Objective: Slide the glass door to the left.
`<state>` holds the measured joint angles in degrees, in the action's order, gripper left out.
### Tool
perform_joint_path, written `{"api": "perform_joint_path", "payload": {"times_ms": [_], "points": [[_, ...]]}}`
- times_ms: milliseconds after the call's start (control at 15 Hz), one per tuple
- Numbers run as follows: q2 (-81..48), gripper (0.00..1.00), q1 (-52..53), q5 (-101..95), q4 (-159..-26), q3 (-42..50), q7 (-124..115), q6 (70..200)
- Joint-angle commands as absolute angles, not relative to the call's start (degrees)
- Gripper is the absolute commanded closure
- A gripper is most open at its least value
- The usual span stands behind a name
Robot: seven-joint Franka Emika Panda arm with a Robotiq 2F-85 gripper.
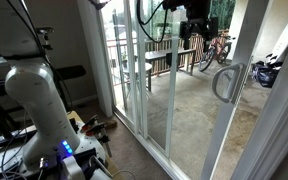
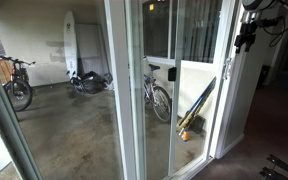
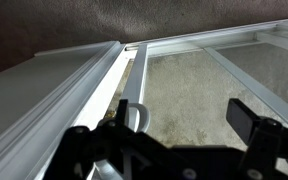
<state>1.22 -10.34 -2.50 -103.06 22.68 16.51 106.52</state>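
Claw (image 1: pixel 194 22) is hanging wide open and gripping nothing. I am holding it high against the glass door (image 1: pixel 222 135), above the grey loop handle (image 1: pixel 227 82). In the wrist view I am looking down along the white frame, and the handle (image 3: pixel 134 112) is sitting well below the spread fingers (image 3: pixel 249 120), showing beside the left one. The arm (image 1: pixel 34 90) is rising from its white base and reaching up out of the picture. The door (image 2: pixel 199 90) is standing upright, its long axis vertical, its handle running along one upright edge, with bicycles (image 2: pixel 159 95) showing through the glass.
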Motion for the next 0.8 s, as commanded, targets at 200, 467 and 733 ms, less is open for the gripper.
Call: {"api": "perform_joint_path", "payload": {"times_ms": [200, 467, 733], "points": [[1.0, 0.0, -12.7, -2.4, -102.2, 20.5, 16.6, 105.8], [0.3, 0.0, -13.4, -3.5, -104.2, 19.9, 19.6, 108.3], [-2.5, 0.0, -15.8, -2.5, -102.9, 20.6, 22.5, 111.3]]}}
